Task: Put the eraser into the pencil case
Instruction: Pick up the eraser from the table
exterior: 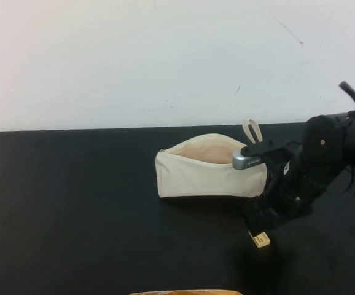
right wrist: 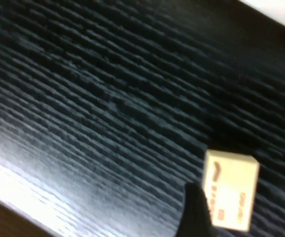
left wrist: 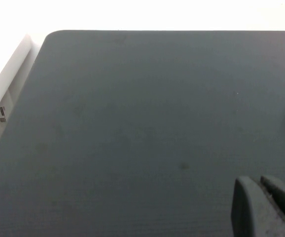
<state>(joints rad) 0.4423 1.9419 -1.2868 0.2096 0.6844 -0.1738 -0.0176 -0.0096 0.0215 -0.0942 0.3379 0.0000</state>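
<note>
Cream-white fabric marks the pencil case (exterior: 205, 172), which lies on its long side at the middle of the high view, a little right of centre, on my black table (exterior: 73, 209). Its zip mouth gapes upward, showing a pale peach lining, and a small loop strap (exterior: 252, 130) stands up at its right end.

My right gripper (exterior: 258, 232) is low at the lower right of that frame, just in front of the case's right end, with the arm reaching in from the right edge. The eraser (exterior: 262, 239), a tiny pale tan block, sits at its tip against the tabletop, outside the case. In the right wrist view the eraser (right wrist: 230, 197) fills the lower right corner, with reddish printing on its face, and one dark fingertip (right wrist: 197, 212) overlaps its edge. My fingers are open, not clamped on it.

My left gripper (left wrist: 268, 205) appears only in the left wrist view, at the lower right corner, over bare black table (left wrist: 132, 123), its two dark fingers lying close together, grasping nothing.
</note>
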